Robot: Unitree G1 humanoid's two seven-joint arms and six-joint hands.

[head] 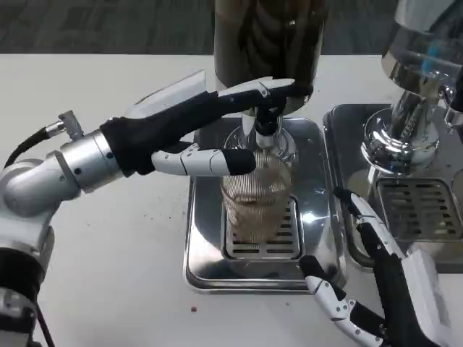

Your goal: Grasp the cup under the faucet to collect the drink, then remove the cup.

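Observation:
A clear ribbed cup [257,199] stands upright on the slotted grille of a steel drip tray [205,267], right under the faucet [265,129] of a dark drink dispenser [268,36]. Its lower part looks brownish. My left hand [181,123] reaches in from the left. Its upper fingers [264,90] lie along the top of the faucet, and one lower finger [210,160] stretches across the cup's rim at the front. My right hand [376,282] is low at the right of the tray with fingers spread, apart from the cup and holding nothing.
A second dispenser with a chrome base [405,123] and its own drip tray [427,213] stands at the right, close behind my right hand. Bare white table [116,246] lies to the left and in front of the tray.

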